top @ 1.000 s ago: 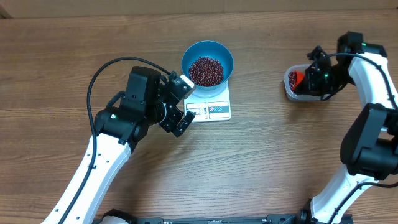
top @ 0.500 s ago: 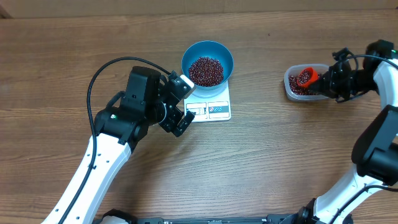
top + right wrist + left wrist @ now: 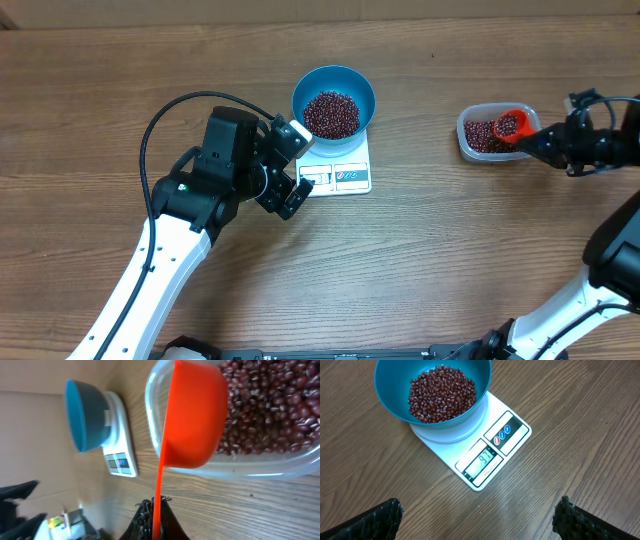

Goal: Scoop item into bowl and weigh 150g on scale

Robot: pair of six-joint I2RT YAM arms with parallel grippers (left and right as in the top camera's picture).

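Observation:
The blue bowl (image 3: 333, 103) sits on the white scale (image 3: 340, 176) and holds a pile of red-brown beans (image 3: 442, 392). The scale's display (image 3: 482, 459) shows digits. My left gripper (image 3: 295, 165) hovers at the scale's front left, open and empty, its fingertips (image 3: 392, 512) wide apart over bare wood. At the right, my right gripper (image 3: 548, 145) is shut on the thin handle of an orange scoop (image 3: 510, 125). The scoop's cup (image 3: 192, 415) is over the right end of the clear tub (image 3: 470, 140) of beans (image 3: 270, 405), with beans in it.
The left arm's black cable (image 3: 160, 120) loops over the table left of the bowl. The right arm (image 3: 610, 260) reaches in from the right edge. Bare wooden tabletop (image 3: 430, 250) lies between the scale and the tub.
My right gripper has drawn back to the right, swinging the orange scoop from the tub's left side to its right end. The left arm, bowl and scale have not moved.

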